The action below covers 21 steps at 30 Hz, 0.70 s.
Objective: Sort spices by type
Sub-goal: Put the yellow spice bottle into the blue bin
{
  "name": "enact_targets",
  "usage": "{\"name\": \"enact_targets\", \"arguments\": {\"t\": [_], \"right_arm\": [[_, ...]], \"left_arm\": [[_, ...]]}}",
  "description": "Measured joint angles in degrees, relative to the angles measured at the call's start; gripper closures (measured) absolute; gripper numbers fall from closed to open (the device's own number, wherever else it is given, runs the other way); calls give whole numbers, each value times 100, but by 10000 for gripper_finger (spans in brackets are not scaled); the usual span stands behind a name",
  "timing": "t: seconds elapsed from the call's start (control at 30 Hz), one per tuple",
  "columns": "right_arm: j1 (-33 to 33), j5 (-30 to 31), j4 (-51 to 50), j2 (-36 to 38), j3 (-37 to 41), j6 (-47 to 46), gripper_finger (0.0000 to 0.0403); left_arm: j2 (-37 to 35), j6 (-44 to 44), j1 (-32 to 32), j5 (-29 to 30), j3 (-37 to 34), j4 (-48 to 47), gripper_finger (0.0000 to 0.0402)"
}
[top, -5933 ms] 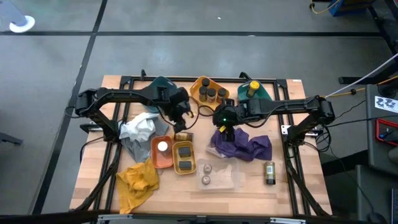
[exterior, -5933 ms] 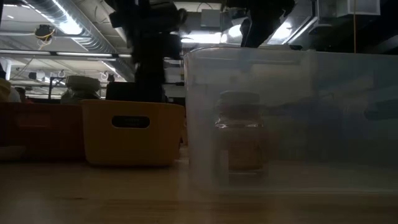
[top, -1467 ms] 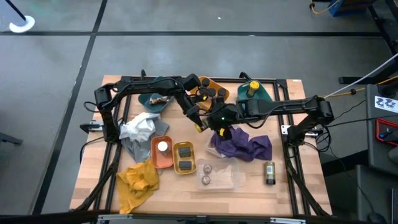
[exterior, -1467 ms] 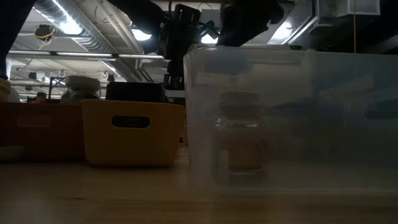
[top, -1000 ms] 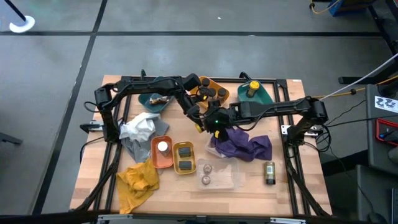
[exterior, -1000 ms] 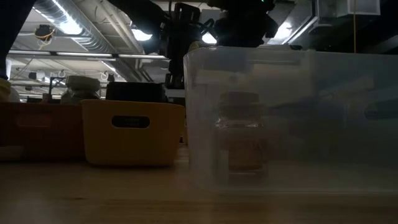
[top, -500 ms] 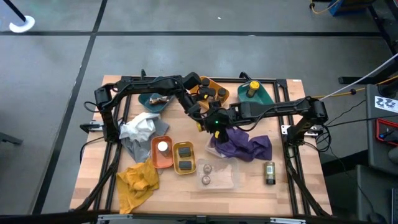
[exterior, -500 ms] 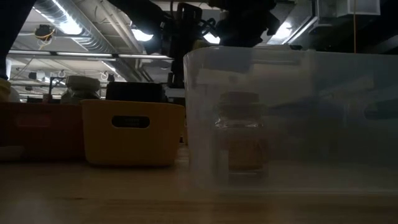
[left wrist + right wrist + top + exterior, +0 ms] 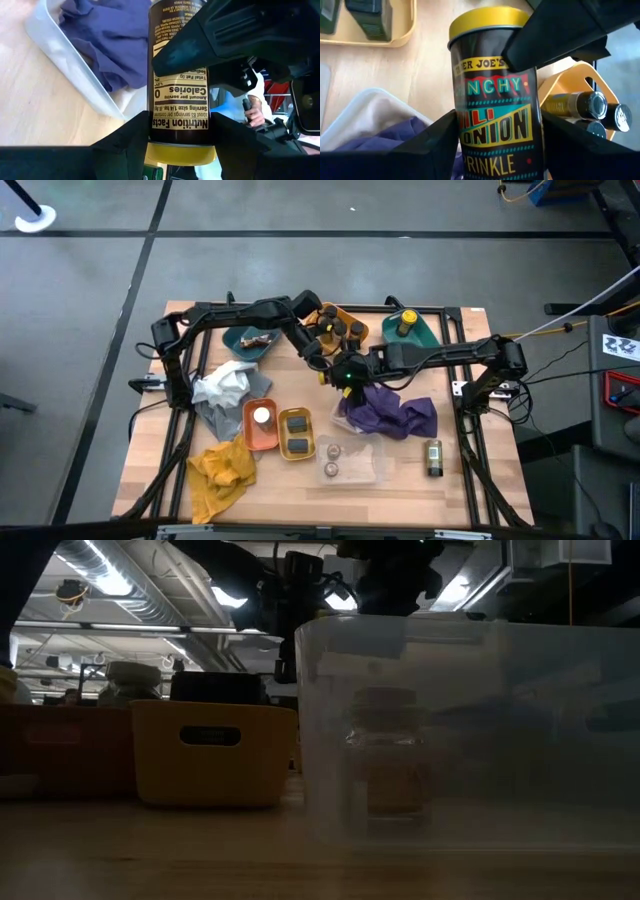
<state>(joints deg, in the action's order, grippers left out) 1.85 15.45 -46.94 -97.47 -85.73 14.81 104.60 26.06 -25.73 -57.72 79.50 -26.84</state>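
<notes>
While both grippers' fingers clamp the yellow-lidded jar (image 9: pixel 495 95), an early release by either gripper may drop it.

- Left tool (image 9: pixel 326 366) reaches in from the far left, fingers clamped on the jar (image 9: pixel 180 75);
- right tool (image 9: pixel 341 371) meets it mid-desk, gripping the same jar
</notes>
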Motion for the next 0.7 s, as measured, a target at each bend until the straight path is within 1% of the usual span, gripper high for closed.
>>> {"name": "enact_targets", "arguments": {"t": [0.1, 0.23, 0.4, 0.57, 0.7], "right_arm": [[-3, 3, -5, 0, 0, -46, 172], [-2, -54, -255, 57, 22, -68, 176], [0, -43, -615, 292, 11, -535, 171], [0, 256, -1123, 694, 11, -858, 176], [0, 775, -1592, 1136, 11, -1201, 173]], "left_arm": [[0, -79, -125, -14, 0, 6, 215], [-3, -287, -309, -89, 11, 20, 215], [-82, -419, -481, -69, 9, 126, 215], [-243, -528, -637, -37, 9, 279, 215], [-432, -916, -761, -29, 9, 255, 215]]}}
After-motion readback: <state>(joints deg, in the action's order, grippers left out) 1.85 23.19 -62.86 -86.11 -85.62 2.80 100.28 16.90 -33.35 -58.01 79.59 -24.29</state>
